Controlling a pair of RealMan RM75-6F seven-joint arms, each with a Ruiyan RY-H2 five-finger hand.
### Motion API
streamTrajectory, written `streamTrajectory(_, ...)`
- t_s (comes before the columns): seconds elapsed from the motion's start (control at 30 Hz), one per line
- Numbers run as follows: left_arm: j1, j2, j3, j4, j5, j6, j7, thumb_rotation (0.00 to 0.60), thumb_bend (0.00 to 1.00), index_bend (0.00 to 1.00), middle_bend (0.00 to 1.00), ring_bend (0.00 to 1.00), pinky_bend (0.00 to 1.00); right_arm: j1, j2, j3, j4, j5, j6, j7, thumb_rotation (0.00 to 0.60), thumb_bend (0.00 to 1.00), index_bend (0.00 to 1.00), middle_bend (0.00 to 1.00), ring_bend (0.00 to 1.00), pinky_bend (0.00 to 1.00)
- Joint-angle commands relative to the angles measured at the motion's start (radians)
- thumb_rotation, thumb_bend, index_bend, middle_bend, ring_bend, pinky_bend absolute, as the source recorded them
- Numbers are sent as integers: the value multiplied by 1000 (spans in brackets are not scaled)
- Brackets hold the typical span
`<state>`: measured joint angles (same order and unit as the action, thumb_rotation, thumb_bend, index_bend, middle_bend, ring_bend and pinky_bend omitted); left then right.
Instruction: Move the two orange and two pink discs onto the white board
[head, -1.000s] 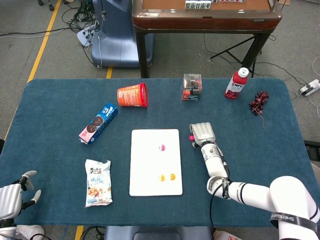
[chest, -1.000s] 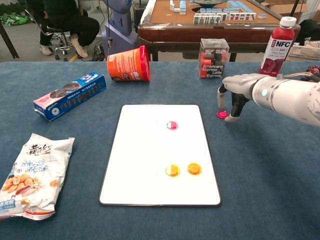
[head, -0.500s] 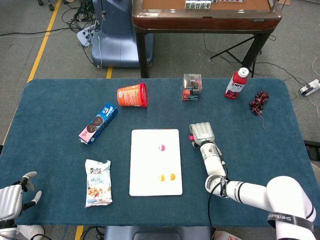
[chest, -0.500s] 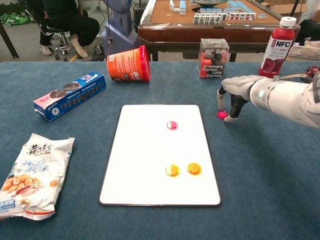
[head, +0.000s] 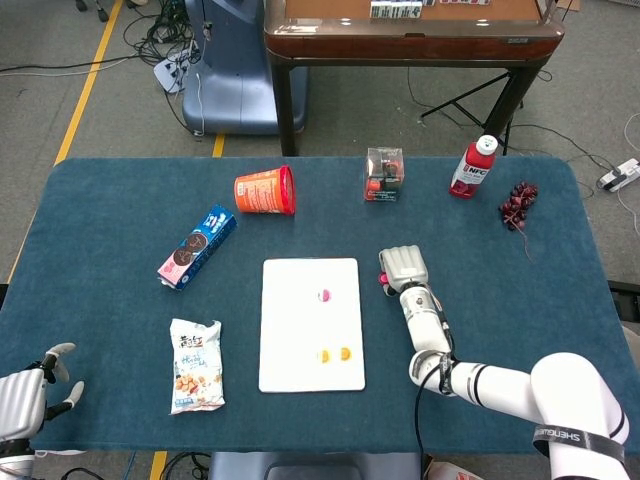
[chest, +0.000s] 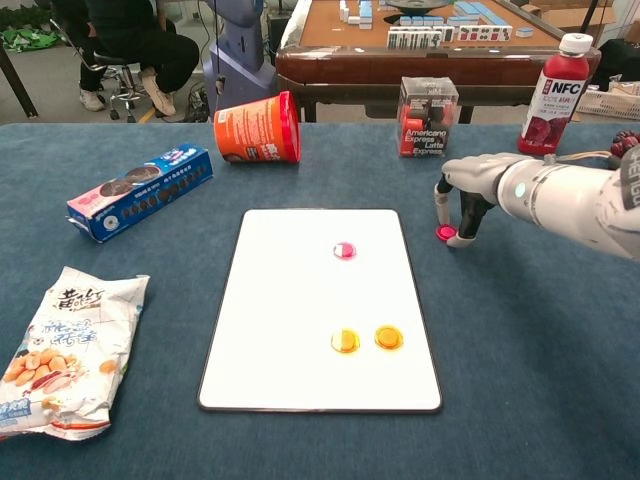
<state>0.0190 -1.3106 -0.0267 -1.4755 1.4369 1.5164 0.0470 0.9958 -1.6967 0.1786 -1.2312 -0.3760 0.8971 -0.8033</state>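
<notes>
Discs told us most of the story: two orange discs (chest: 345, 341) (chest: 389, 337) and one pink disc (chest: 344, 250) lay on the white board (chest: 290, 300), so we judged three of four placements done. The last pink disc (chest: 445, 232) sat on the blue desk (chest: 540, 330), just beside the board's right edge, and we reckoned it was the only one left to move. Our right robot hand (chest: 468, 195) stood over it, fingertips (chest: 458, 238) pointing down on either side of the disc and apparently touching it, though we could not tell whether it was truly gripped. Our left robot hand (head: 22, 395) rested at the desk's near left corner, fingers apart, holding nothing.
</notes>
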Motion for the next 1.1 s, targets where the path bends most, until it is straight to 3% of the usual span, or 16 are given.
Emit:
streamTrajectory(0.03,0,-1,1,1,0,-1,0,600,295,350,575,535,734,-3,6,2,-9,-7,3,5,600,254,486,1000,1000,1000)
streamTrajectory(0.6,-6,-4,-1,-8,7,-2,12,600,295,350,575,535,734,1,139,40,-290,-147,112,22,600,254,503,1000,1000,1000)
streamTrajectory(0.8,-10,-1,-3,-8,10,-4,14,600,295,350,576,535,734,42,123,48,-344,-155,131,-19,600,253,502,1000,1000,1000)
streamTrajectory(1.1,-10,13,-9,-13,6,-1,5,600,295,351,576,535,734,116,60,63,-338,-114,135,-80,600,254,503,1000,1000,1000)
